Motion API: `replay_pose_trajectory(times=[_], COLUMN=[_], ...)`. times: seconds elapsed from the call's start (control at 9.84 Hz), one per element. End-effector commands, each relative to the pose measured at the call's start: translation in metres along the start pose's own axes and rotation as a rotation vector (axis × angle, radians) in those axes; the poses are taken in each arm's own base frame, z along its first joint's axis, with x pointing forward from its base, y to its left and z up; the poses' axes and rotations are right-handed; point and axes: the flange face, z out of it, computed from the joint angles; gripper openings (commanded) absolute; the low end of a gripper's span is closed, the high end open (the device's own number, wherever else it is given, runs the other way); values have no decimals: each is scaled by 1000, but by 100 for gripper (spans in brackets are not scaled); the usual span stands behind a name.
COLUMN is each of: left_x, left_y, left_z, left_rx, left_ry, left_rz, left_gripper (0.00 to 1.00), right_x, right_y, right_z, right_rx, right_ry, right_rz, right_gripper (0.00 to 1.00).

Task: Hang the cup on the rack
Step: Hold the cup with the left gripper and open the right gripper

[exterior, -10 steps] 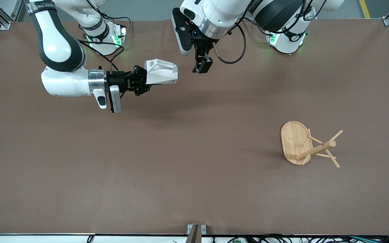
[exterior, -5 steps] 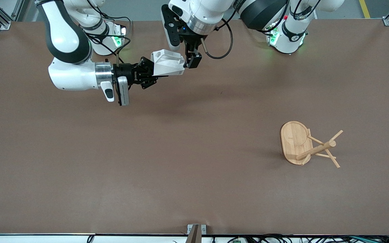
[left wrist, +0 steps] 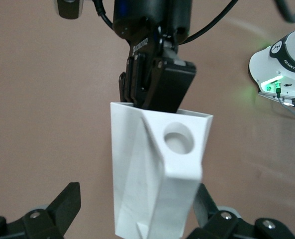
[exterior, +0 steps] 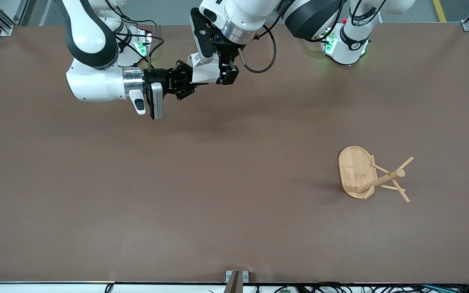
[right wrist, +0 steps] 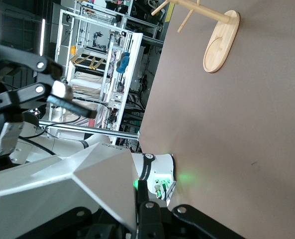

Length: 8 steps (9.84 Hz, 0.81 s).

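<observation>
The left wrist view shows right gripper [left wrist: 154, 92] clamping cup [left wrist: 157, 174], left gripper [left wrist: 137, 219] seemingly spread.

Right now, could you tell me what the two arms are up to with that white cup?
A handover is under way up in the air, near the robots' bases. The right gripper holds the cup by its rim, one finger inside it. The left gripper has its jaws spread on either side of the cup's closed end, not clamped. The rack stands untouched toward the left arm's end of the table, nearer the front camera, so nothing is hung yet.
</observation>
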Motion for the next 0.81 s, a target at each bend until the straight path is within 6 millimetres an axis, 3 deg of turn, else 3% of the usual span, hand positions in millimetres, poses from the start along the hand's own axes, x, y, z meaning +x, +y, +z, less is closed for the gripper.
replay_pose_trajectory(times=[0.0,0.41,0.51,0.61,0.71], left_x=[1,-3,-4,-5,-5], left_y=[3,5,8,8,8], left_z=[30,41,46,48,47], left_rx=[3,-7,-11,-12,-13], left_ry=[-44,-68,-79,-82,-83], left_rz=[19,11,21,14,11], left_gripper=[100,97,82,49,26], right_x=[-11,-11,-11,-11,-11], right_y=[-15,-37,-44,-53,-54], right_z=[-1,8,7,6,6], right_rx=[17,51,48,44,43], right_ry=[45,67,69,70,71], right_rz=[-2,12,24,34,33], right_gripper=[0,0,0,0,0])
